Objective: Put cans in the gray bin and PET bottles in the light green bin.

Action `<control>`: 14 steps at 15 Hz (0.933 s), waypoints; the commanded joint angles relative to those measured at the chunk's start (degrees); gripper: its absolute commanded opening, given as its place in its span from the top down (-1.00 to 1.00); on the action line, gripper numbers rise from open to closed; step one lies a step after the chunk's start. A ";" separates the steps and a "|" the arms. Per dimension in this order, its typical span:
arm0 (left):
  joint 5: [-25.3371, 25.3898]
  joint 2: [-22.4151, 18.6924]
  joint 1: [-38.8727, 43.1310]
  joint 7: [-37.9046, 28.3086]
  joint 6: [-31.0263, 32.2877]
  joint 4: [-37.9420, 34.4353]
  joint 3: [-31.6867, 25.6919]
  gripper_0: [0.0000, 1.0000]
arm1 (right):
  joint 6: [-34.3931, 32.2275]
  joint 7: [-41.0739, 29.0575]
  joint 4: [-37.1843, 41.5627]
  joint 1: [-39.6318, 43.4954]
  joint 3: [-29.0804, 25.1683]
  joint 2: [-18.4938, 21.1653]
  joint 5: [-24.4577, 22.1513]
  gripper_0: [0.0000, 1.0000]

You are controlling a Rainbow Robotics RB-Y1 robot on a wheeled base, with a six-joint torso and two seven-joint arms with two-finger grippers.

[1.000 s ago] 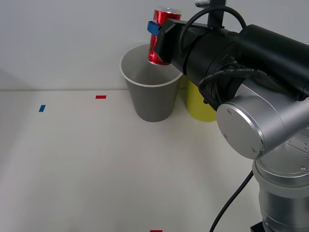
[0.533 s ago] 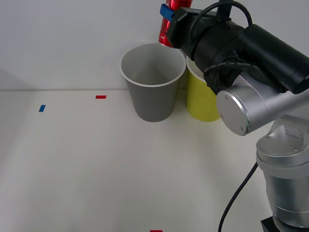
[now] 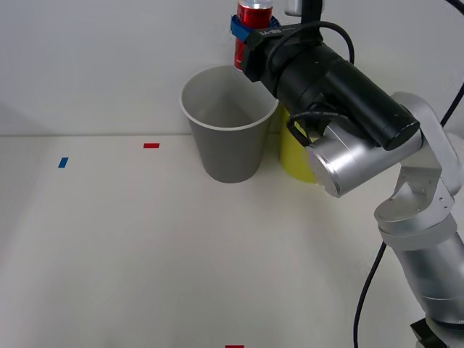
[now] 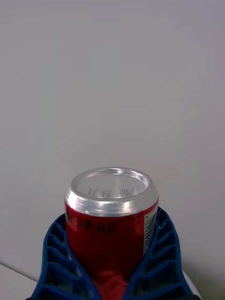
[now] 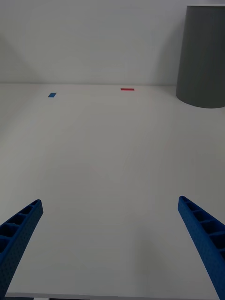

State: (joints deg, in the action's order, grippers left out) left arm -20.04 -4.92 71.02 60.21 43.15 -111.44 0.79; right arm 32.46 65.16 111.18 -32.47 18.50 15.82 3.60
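A shiny red can with a silver end is held upright in my right gripper, whose blue ribbed fingers are shut on its sides. In the front view the can hangs above the far rim of the gray bin, which stands open with a white inside. The light green bin stands right beside it, mostly hidden behind my right arm. My left gripper is open low over the bare table, with the gray bin farther ahead. PET bottles are out of view.
A white wall rises just behind the bins. Small tape marks lie on the white table: a red one, a blue one and another red one at the front edge.
My right gripper has moved the can and turned it upright, from leaning over the gray bin's mouth to above the bin's far rim. The arm has swung back.
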 commanded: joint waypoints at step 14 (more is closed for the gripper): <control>0.00 0.00 0.00 0.00 0.00 0.00 0.00 -1.00 | -6.44 0.59 -9.85 -4.36 2.50 -1.32 -5.97 1.00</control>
State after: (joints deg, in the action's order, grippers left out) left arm -20.04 -4.92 71.02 60.21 43.15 -111.44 0.79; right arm 26.01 66.01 101.35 -36.83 21.05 14.29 -2.35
